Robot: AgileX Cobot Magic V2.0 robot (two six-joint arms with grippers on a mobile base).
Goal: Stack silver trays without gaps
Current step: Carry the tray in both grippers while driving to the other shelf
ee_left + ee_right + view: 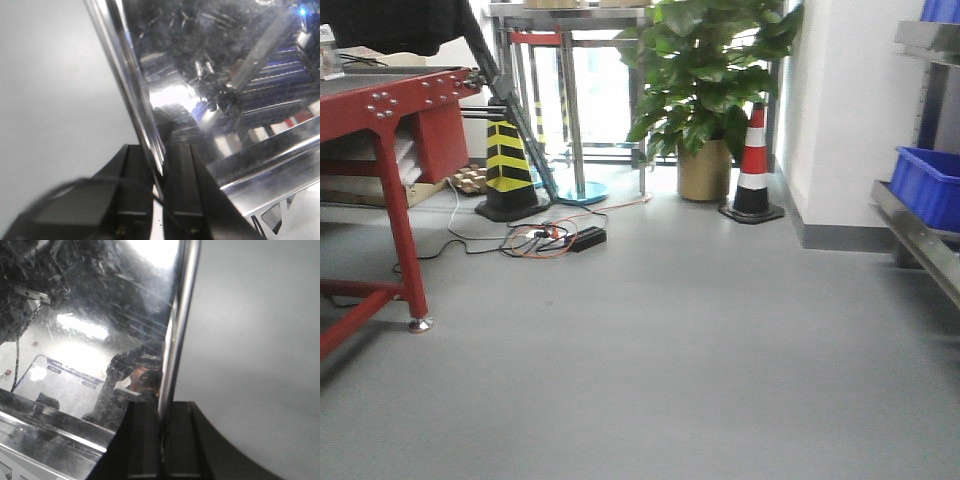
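Note:
A shiny silver tray fills both wrist views, held in the air over the grey floor. In the left wrist view its mirrored inside (220, 65) lies to the right and its thin rim (127, 80) runs down between my black fingers. My left gripper (159, 165) is shut on that rim. In the right wrist view the tray's inside (85, 325) lies to the left and its rim (182, 305) runs down into my right gripper (162, 412), which is shut on it. Neither gripper nor any tray shows in the front view.
The front view shows grey floor, a red metal table (390, 100) at left, a black-yellow cone (507, 165), cables (550, 238), a potted plant (705, 90), a red-white cone (753, 160), and a steel shelf (920, 235) with a blue bin (927, 185) at right.

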